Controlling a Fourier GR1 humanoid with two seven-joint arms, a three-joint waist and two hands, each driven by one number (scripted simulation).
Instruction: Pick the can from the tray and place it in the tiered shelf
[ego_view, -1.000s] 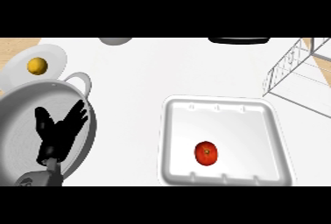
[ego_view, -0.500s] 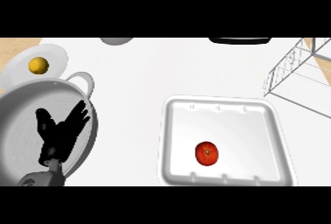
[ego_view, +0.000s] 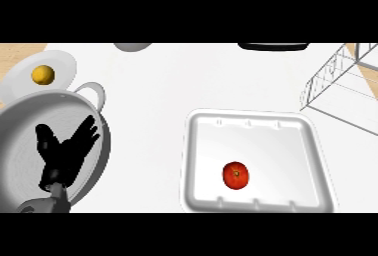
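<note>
The small red can (ego_view: 236, 175), seen from above as a round red shape with a dark spot at its centre, lies inside the white rectangular tray (ego_view: 201, 150) with rounded corners, toward the tray's near side and a little left of its middle. No label or writing can be read on the can or the tray. The tray rests on the white counter (ego_view: 184, 80). Up and to the right of the tray, close to it, stands the tiered shelf of thin wire mesh (ego_view: 336, 82), reaching the view's right edge. At the far edge a dark flat object (ego_view: 275, 46) and a pale grey rounded object (ego_view: 133, 46) are partly cut off. On the left, a large grey round pan (ego_view: 88, 150) with a loop handle lies on the counter; beyond it a white plate (ego_view: 63, 62) carries a small yellow fruit (ego_view: 43, 74). The black left hand (ego_view: 65, 152) shows over the pan, fingers straight and spread, grasping nothing. The right hand is out of sight.
</note>
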